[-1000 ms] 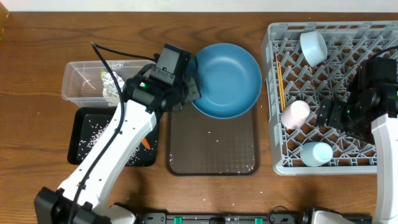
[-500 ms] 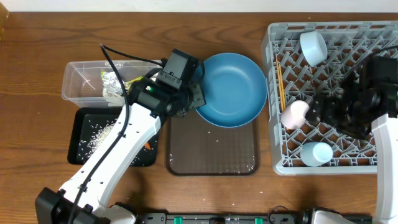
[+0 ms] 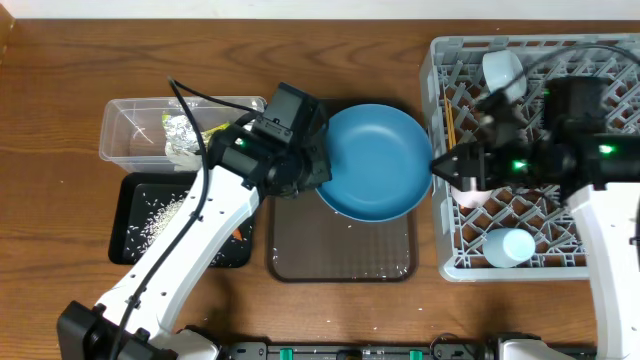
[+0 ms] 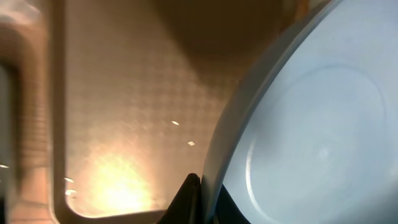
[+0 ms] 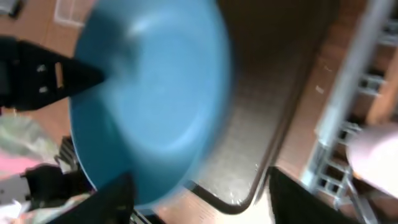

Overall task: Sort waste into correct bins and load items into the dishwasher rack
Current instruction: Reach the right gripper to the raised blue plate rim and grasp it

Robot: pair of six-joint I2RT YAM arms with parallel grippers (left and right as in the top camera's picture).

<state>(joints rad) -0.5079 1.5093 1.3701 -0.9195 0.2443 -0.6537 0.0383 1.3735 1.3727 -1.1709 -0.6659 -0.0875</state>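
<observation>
My left gripper [image 3: 318,166] is shut on the left rim of the large blue plate [image 3: 378,162], which hangs tilted over the brown tray [image 3: 340,250]. In the left wrist view the fingers [image 4: 191,198] pinch the plate [image 4: 311,124] at its rim. My right gripper [image 3: 438,165] stands open just off the plate's right rim, at the left wall of the grey dishwasher rack [image 3: 590,262]. The right wrist view shows the plate [image 5: 149,93] ahead of my open right gripper [image 5: 205,199], nothing clamped. The rack holds a pink cup [image 3: 470,192], a light blue cup [image 3: 506,247], a white bowl [image 3: 500,68] and chopsticks [image 3: 452,135].
The clear bin [image 3: 130,118] at the left holds a foil wrapper [image 3: 180,130]. In front of it the black bin [image 3: 135,250] holds rice grains and a carrot [image 3: 235,232]. A few rice grains lie on the tray [image 4: 124,112]. The rack wall [image 5: 354,93] is close to my right gripper.
My left gripper has carried the plate back toward me over the tray. My right arm has swung left from over the rack to the plate's right rim, jaws narrowing somewhat.
</observation>
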